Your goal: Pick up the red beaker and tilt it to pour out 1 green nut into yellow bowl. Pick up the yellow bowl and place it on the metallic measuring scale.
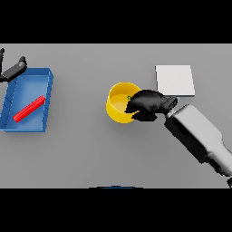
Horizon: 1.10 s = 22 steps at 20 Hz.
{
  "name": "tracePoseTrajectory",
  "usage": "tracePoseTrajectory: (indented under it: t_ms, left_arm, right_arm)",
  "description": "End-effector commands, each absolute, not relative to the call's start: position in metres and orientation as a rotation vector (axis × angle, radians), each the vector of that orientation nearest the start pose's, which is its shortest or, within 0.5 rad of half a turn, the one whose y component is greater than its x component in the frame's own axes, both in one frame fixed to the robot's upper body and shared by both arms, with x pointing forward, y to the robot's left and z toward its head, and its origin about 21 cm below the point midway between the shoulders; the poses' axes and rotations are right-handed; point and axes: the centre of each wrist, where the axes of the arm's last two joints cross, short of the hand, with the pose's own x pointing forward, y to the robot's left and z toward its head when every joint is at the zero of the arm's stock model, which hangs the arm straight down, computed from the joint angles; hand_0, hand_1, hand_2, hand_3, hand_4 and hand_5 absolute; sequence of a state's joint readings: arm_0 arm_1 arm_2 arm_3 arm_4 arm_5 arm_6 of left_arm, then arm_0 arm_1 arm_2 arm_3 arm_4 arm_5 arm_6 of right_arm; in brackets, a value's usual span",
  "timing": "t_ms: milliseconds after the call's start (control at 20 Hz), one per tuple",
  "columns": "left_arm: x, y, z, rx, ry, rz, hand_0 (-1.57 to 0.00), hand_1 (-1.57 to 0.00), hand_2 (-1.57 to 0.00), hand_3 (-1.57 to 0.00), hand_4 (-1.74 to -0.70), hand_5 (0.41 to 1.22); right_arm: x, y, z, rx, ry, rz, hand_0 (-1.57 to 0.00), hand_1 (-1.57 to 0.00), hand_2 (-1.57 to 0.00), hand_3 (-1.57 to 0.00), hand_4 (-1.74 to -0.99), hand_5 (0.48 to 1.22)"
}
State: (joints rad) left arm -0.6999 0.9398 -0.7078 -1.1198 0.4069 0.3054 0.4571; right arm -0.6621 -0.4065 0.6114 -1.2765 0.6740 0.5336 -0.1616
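The yellow bowl (118, 103) stands on the grey table near the middle, and a small green nut (128, 97) lies inside it by the right rim. My right hand (147, 104) is at the bowl's right side, with curled fingers closed over the rim. The metallic measuring scale (175, 80), a flat pale square, lies just behind and to the right of that hand. A red beaker (29, 108) lies on its side in the blue tray (47, 97) at the left. My left hand (12, 70) shows at the far left edge behind the tray, fingers straight.
The blue tray takes up the left side of the table. My right forearm (199, 136) crosses the right front area diagonally.
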Motion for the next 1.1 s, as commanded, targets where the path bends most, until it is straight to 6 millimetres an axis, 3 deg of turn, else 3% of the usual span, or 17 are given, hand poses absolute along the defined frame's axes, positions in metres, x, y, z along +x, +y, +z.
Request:
tracePoseTrajectory:
  t_ms: [0, 300, 400, 450, 750, 950, 1050]
  left_arm:
    - [0.363, 0.332, 0.125, 0.704, -1.091, -0.476, 0.0, 0.0, 0.0, 0.0, -0.79, 0.731]
    - [0.363, 0.333, 0.122, 0.698, -1.118, -0.474, 0.0, 0.0, 0.0, 0.0, -0.8, 0.741]
    - [0.362, 0.336, 0.128, 0.707, -1.117, -0.473, 0.0, 0.0, 0.0, 0.0, -0.8, 0.747]
    - [0.363, 0.333, 0.129, 0.708, -1.11, -0.475, 0.0, 0.0, 0.0, 0.0, -0.79, 0.748]
    - [0.364, 0.333, 0.132, 0.695, -1.11, -0.462, 0.0, 0.0, 0.0, 0.0, -0.8, 0.755]
    - [0.366, 0.338, 0.132, 0.698, -1.102, -0.455, 0.0, 0.0, 0.0, 0.0, -0.8, 0.754]
    - [0.363, 0.339, 0.131, 0.693, -1.098, -0.451, 0.0, 0.0, 0.0, 0.0, -0.8, 0.753]
  right_arm:
    - [0.35, -0.151, 0.092, -0.221, -1.317, 1.961, -1.54, -1.54, -1.54, -1.34, -1.719, 1.216]
    - [0.359, -0.158, 0.109, -0.269, -1.297, 1.932, -1.56, -1.55, -1.56, -1.32, -1.723, 1.218]
    - [0.362, -0.168, 0.117, -0.314, -1.302, 1.913, -1.57, -1.56, -1.56, -1.27, -1.723, 1.219]
    - [0.365, -0.173, 0.123, -0.349, -1.303, 1.904, -1.47, -1.53, -1.57, -1.28, -1.723, 1.22]
    - [0.386, -0.206, 0.133, -0.512, -1.27, 1.827, -1.54, -1.56, -1.57, -1.42, -1.726, 1.221]
    - [0.403, -0.226, 0.135, -0.584, -1.229, 1.778, -1.56, -1.57, -1.57, -1.31, -1.724, 1.221]
    - [0.405, -0.226, 0.131, -0.572, -1.233, 1.779, -1.56, -1.57, -1.57, -1.27, -1.723, 1.221]
